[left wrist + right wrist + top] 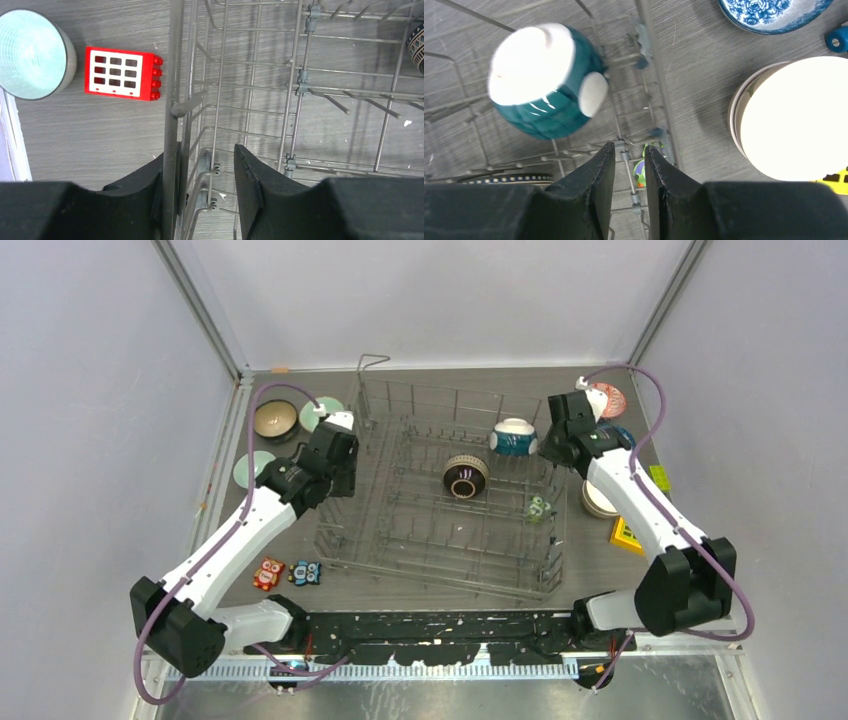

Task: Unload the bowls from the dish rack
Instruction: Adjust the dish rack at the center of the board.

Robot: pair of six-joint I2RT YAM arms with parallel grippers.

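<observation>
The grey wire dish rack point(400, 530) stands mid-table. In it a teal-and-white bowl point(513, 437) lies bottom-up at the far right and a dark brown bowl point(466, 477) leans in the middle. My left gripper point(335, 455) is at the rack's left rim. In the left wrist view it point(200, 155) is open and straddles the rim wire point(174, 75), one finger outside and one inside. My right gripper point(557, 447) hovers by the rack's far right side, next to the teal bowl point(544, 82). Its jaws point(630, 150) are narrowly open and hold nothing.
Outside the rack on the left are a brown bowl point(275, 419) and two pale green bowls point(322, 412) point(252, 468). On the right are red patterned point(610, 398), blue-and-white point(769, 12) and cream point(794, 117) bowls. A red block point(122, 73), owl toys point(268, 573) and a green owl point(640, 172) lie about.
</observation>
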